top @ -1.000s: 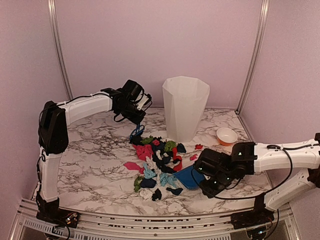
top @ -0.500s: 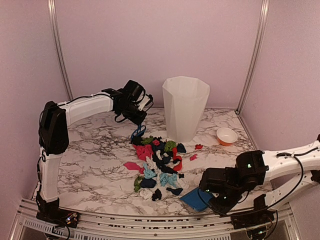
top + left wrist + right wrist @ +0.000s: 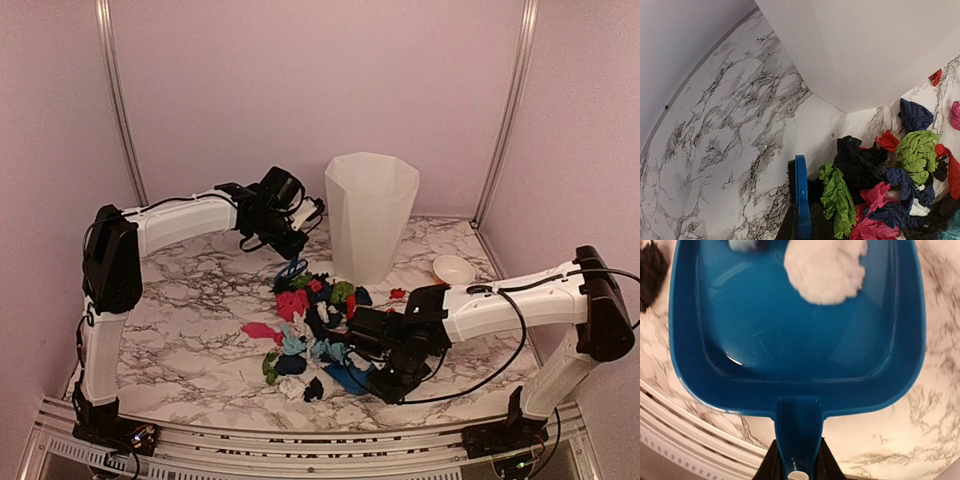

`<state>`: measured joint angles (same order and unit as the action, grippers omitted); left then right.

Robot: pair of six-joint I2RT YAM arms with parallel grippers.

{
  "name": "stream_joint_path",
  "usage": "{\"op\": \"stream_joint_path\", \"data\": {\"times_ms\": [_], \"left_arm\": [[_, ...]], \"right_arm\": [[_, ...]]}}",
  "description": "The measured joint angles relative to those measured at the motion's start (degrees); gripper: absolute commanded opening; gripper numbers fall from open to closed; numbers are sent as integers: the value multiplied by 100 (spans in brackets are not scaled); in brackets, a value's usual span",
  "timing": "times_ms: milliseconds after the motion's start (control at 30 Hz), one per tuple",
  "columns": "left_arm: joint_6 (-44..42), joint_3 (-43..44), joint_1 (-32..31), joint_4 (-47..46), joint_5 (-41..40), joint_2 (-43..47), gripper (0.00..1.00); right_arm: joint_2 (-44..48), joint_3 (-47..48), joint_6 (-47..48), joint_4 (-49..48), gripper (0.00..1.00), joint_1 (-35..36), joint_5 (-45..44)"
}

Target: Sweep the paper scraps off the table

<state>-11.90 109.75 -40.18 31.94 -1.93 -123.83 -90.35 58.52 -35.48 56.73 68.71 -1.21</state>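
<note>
The paper scraps point(image 3: 312, 322) lie in a colourful heap on the marble table point(image 3: 190, 300), in front of the white bin. My left gripper point(image 3: 290, 243) is shut on a blue brush point(image 3: 292, 270) and holds it at the heap's far edge. In the left wrist view the brush point(image 3: 801, 192) stands just left of green and black scraps point(image 3: 860, 180). My right gripper point(image 3: 392, 372) is shut on the handle of the blue dustpan point(image 3: 350, 378), at the heap's near right edge. In the right wrist view the dustpan point(image 3: 795, 325) holds a white scrap point(image 3: 825, 265).
A tall white bin point(image 3: 370, 215) stands behind the heap; its wall point(image 3: 865, 45) fills the top of the left wrist view. A small bowl point(image 3: 453, 268) sits at the back right. The table's near edge and metal rail point(image 3: 685, 440) lie just in front of the dustpan.
My right arm pulled the dustpan back toward the near edge, then swung it left into the heap's near side. My left gripper with the brush has shifted a little to the right.
</note>
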Motion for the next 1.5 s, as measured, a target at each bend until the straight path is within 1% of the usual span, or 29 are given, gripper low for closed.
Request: {"op": "stream_joint_path", "data": {"times_ms": [267,467,700,933,1300,1500], "left_arm": [[109,-234,-378,-168,149,50,0],[479,-688,-444,-315,225,439,0],[870,-1104,-472,-197,452,935,0],[1019,-1305,-490,-107,540,1298,0],[1156,-1296,-494,227,140,1943,0],[1202,-1137,-494,470,-208,2092,0]], "right_arm": [[-1241,927,892,-752,0,-575,-363],[-1644,1279,1187,-1204,0,-787,-728],[-1716,1436,1320,-1447,0,-820,-1084],[-1716,1565,1438,-1488,0,-822,-1390],[-1670,1770,1650,-1467,0,-774,-1869],[-1488,1814,1720,-1440,0,-706,-2046]]}}
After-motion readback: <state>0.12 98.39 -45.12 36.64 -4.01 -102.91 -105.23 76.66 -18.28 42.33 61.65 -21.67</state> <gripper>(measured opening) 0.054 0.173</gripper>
